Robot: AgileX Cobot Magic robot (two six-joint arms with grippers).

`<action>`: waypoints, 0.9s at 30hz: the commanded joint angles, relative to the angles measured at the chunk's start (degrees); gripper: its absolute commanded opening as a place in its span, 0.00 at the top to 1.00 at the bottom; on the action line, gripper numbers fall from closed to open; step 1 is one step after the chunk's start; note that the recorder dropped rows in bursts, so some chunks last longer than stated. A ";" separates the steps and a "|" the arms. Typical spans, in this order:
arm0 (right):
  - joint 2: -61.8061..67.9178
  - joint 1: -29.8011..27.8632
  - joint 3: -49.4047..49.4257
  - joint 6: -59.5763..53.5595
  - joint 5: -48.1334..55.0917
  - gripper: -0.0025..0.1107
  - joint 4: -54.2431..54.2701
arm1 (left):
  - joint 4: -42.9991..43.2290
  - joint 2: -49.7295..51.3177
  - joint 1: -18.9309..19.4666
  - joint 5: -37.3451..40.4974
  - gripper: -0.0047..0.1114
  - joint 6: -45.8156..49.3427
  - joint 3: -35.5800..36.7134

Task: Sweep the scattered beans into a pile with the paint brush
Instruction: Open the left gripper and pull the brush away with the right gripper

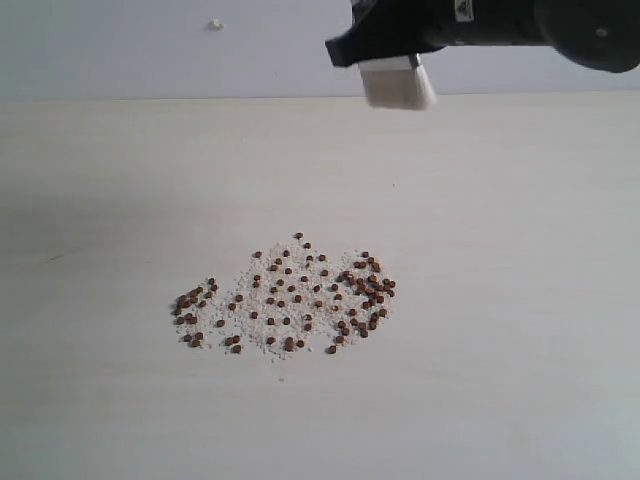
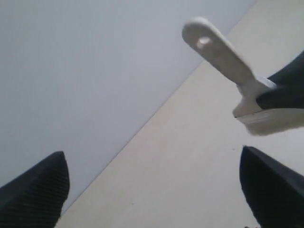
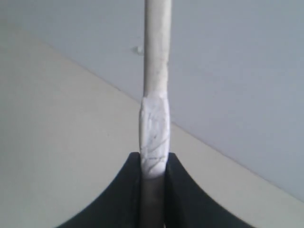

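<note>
Reddish-brown beans (image 1: 290,295) lie nearest, spread over the middle of the pale table (image 1: 520,400) in a wide loose patch, mixed with fine whitish crumbs (image 1: 262,300). They bunch thicker at the left and right ends and thin out between, so I judge this is no pile yet. Beyond them, toward the far edge and a little to my right, the paint brush (image 1: 398,85) hangs with its off-white bristles pointing down, well apart from the beans and, as far as I can tell, clear of the surface. My right gripper (image 3: 153,164) is clamped on it, both fingers pressed against its flat sides. My left gripper (image 2: 152,154) holds nothing, its fingers (image 2: 38,190) spread wide, and its camera looks across at the handle's holed end. So the brush is in hand and that part is done; all the sweeping is left, and I reckon it means lowering the bristles outside the patch and drawing the outlying beans inward from each side. Farthest back stands the plain grey wall (image 1: 150,50)
</note>
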 commanded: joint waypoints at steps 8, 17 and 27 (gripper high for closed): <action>-5.63 -7.37 -0.04 4.62 -1.04 0.98 14.46 | -24.45 2.46 0.06 15.84 0.18 17.87 1.75; -3.27 -7.37 -0.04 -5.82 -8.34 0.98 -15.20 | -29.45 6.37 0.06 27.67 0.18 20.66 1.75; 0.52 -7.37 -1.20 -5.02 -2.23 0.98 -49.06 | -30.71 8.41 3.07 28.84 0.18 22.63 1.75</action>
